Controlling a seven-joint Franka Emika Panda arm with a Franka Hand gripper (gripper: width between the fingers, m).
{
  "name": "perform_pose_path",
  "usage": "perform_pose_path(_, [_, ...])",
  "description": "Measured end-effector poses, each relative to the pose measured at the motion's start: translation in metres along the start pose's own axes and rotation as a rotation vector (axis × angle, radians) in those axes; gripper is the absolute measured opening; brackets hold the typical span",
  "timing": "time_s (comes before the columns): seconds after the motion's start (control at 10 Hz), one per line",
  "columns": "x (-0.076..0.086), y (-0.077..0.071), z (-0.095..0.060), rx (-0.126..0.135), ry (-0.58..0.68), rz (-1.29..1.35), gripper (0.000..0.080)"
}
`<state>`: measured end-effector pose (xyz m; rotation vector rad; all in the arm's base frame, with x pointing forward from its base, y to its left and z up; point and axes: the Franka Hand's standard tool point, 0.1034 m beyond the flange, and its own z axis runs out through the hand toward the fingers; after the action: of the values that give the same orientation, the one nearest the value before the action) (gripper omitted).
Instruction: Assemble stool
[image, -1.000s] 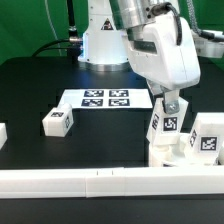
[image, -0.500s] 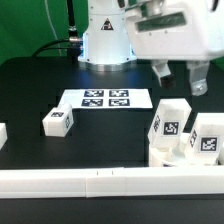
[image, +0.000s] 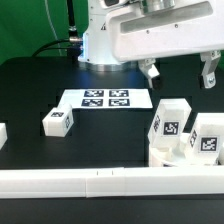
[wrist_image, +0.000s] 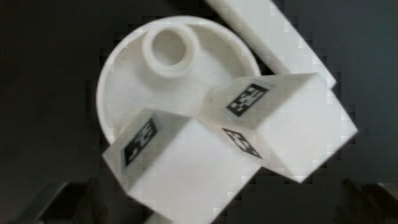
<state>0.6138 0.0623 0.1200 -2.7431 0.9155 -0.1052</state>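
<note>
In the exterior view I get bright, even light from overhead. The white rail (image: 100, 185) along the front nearly blows out, while the black desk (image: 30, 100) swallows shadows, so I see almost none. The picture is coarse but readable. My wrist view is softer: the tags on the legs (wrist_image: 294, 120) smear, the seat (wrist_image: 125, 90) glows pale, and its surroundings sink into darkness.
</note>
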Motion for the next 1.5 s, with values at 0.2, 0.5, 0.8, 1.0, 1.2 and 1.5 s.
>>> perform_pose_path(0.2, [0.006,-0.003,0.005,-0.013,0.005,-0.273,0.0649])
perform_pose_path(0.5, [0.007,-0.003,0.007,-0.014,0.004,-0.450,0.0649])
perform_pose_path(0.8, [0.008,-0.001,0.007,-0.021,0.001,-0.660,0.0649])
perform_pose_path(1.0, [0.008,-0.001,0.012,-0.055,-0.008,-0.962,0.0649])
perform_pose_path(1.2, [0.007,-0.005,0.018,-0.093,-0.070,-1.259,0.0649])
perform_pose_path(1.5, [0.011,-0.003,0.018,-0.101,-0.075,-1.433,0.0649])
